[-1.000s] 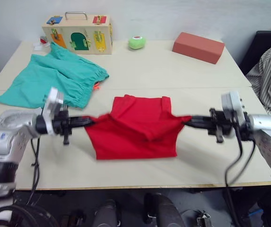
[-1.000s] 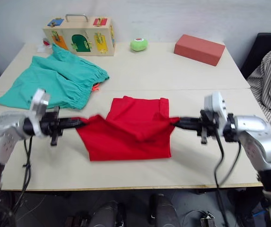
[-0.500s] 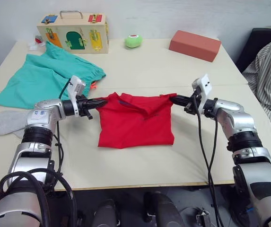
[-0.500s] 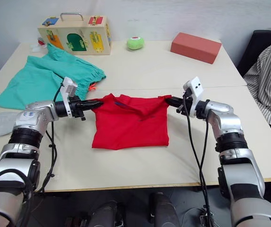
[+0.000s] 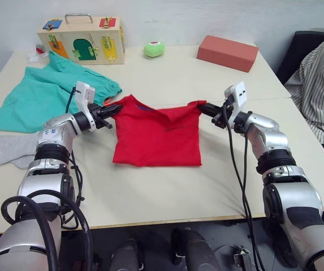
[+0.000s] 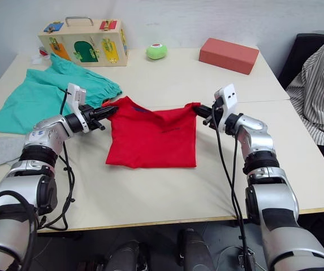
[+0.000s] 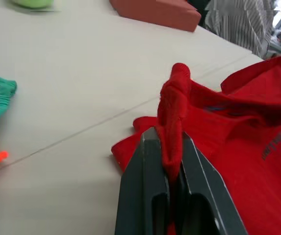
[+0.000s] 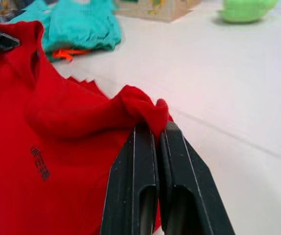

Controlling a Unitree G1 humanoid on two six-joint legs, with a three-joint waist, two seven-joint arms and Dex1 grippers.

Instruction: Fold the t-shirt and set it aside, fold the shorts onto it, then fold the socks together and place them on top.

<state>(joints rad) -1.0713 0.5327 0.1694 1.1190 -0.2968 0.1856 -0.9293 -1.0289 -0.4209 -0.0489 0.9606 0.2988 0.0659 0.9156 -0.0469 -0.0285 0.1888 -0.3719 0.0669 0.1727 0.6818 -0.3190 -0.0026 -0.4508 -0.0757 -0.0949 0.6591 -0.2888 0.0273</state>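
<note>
Head stereo pair: we look forward and down over the whole table (image 5: 167,203). Wrist cameras: we sit close along each gripper's fingers, both facing the t-shirt (image 7: 238,142), shared with the head views.

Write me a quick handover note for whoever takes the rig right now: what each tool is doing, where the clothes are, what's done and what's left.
Left tool: shut on a top corner of the t-shirt.
Right tool: shut on the other top corner.
The t-shirt is partly folded, lying at the table's middle.
The shorts lie unfolded on the robot's left, further back.
One of the socks lies at the left edge.
Done: first shirt fold only.
Left: finish the shirt and set it aside, fold the shorts onto it, pair the socks on top.
</note>
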